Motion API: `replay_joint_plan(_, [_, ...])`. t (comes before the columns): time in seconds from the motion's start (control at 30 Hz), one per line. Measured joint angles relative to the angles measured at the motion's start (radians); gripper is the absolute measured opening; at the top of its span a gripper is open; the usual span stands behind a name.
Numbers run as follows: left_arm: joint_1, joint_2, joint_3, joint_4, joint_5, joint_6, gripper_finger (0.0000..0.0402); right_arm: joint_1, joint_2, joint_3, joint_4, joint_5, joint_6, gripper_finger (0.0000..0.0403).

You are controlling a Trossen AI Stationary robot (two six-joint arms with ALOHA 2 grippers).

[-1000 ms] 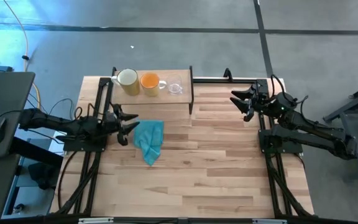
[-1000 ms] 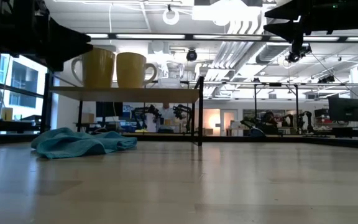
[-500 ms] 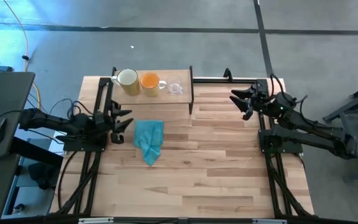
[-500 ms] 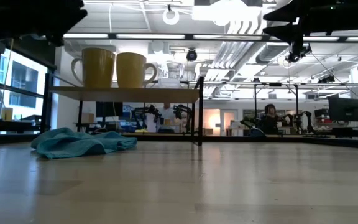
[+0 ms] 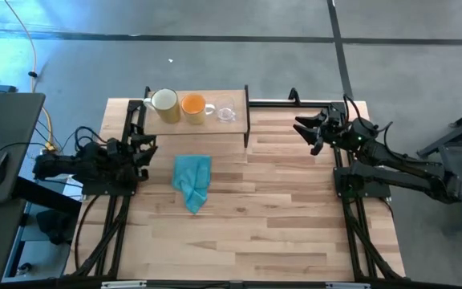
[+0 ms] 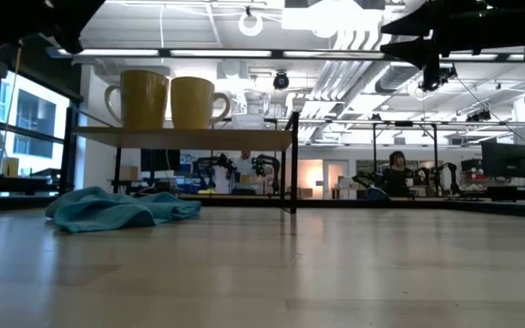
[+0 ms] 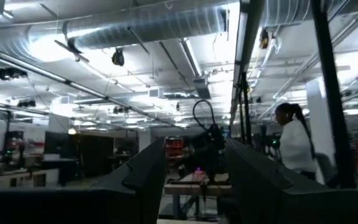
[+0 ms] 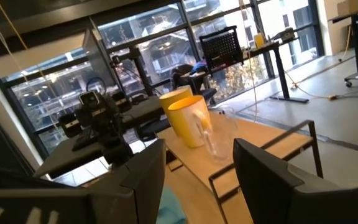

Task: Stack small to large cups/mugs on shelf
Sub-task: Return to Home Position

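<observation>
We read this as a robotics lab in an open industrial hall. Bare ceiling with exposed ducts (image 7: 135, 31) and strip lights (image 6: 244, 53). More robot arms (image 6: 231, 166) sit on benches behind the plank table (image 5: 255, 217). Monitor (image 6: 504, 159) on a stand, desk (image 8: 272, 51) by tall windows (image 8: 154, 43), grey concrete floor (image 5: 215, 68). A person (image 7: 296, 146) stands at a far workstation.

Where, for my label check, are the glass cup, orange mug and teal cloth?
glass cup (image 5: 226, 114): high view, its middle.
orange mug (image 5: 192, 103): high view, its open mouth.
teal cloth (image 5: 192, 178): high view, its middle.
</observation>
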Motion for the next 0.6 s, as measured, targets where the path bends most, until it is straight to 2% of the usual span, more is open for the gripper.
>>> replay_joint_plan(0.03, [-0.001,-0.031,0.000,-0.031,0.003,-0.007,0.0154,0.000,0.000,0.000,0.007,0.000,-0.001,0.0181])
replay_joint_plan(0.17, [0.000,-0.028,0.000,-0.054,0.005,-0.010,0.0154,0.000,0.000,0.000,0.019,0.000,-0.005,0.0181])
replay_joint_plan(0.43, [-0.001,-0.028,-0.001,-0.303,0.029,-0.181,0.0154,0.000,0.002,0.000,0.022,-0.001,-0.006,0.0181])
replay_joint_plan(0.6, [-0.001,-0.028,-0.001,-0.408,0.070,-0.230,0.0154,0.000,0.002,0.000,0.022,0.000,-0.008,0.0181])
